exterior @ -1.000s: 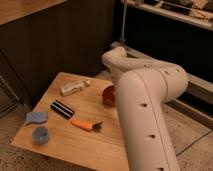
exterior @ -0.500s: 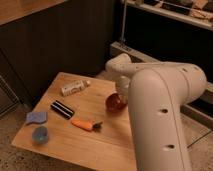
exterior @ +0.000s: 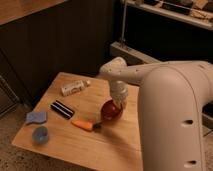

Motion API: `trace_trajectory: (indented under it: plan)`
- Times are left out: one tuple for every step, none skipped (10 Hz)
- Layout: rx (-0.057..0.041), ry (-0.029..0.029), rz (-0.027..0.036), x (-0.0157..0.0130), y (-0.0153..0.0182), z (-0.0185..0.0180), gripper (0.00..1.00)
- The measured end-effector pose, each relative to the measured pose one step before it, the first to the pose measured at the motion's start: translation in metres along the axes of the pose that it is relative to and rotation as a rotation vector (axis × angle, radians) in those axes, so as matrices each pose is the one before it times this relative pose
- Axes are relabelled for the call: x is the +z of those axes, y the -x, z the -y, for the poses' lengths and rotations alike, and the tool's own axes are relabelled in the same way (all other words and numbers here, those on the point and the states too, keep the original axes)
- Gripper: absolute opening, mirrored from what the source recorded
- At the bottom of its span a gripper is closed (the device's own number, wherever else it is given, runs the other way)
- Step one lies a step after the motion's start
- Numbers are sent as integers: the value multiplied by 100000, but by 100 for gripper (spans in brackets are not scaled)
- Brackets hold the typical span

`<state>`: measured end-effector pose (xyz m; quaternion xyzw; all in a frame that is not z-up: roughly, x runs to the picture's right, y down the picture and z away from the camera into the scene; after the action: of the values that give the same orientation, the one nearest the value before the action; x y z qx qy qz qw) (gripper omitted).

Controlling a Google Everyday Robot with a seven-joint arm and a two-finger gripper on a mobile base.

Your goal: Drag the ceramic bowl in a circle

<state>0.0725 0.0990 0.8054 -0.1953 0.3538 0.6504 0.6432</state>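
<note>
The ceramic bowl (exterior: 111,111) is a glossy dark-red round bowl on the wooden table (exterior: 70,140), right of the middle. My gripper (exterior: 118,103) comes down from the white arm and reaches into the bowl at its upper right rim. The gripper's tip is hidden inside the bowl. An orange carrot (exterior: 84,124) lies just left of the bowl, nearly touching it.
A black bar (exterior: 62,109), a white bottle (exterior: 74,88) lying down, a blue sponge (exterior: 36,117) and a light-blue cup (exterior: 40,134) sit on the table's left half. My large white arm (exterior: 170,120) covers the right side. A dark wall and a shelf stand behind.
The bowl has moved toward the front of the table and a little left, closer to the carrot, with the gripper in it. The arm has swung forward and fills more of the view.
</note>
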Motion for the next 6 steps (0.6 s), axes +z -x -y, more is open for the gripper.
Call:
trace_trajectory:
  plan:
    - [-3841,723,294,-106,-446,-1501,0]
    - [-2350,896,114,-7,-144,-1177,0]
    - [-2571,1256,-31,-14,-127,-1433,0]
    - [-2300,1545,107,18,107,-1447,0]
    - [-1845,1271,257,-9,271,-1151,0]
    - [-1934,1214,570,-65,475,-1135,0]
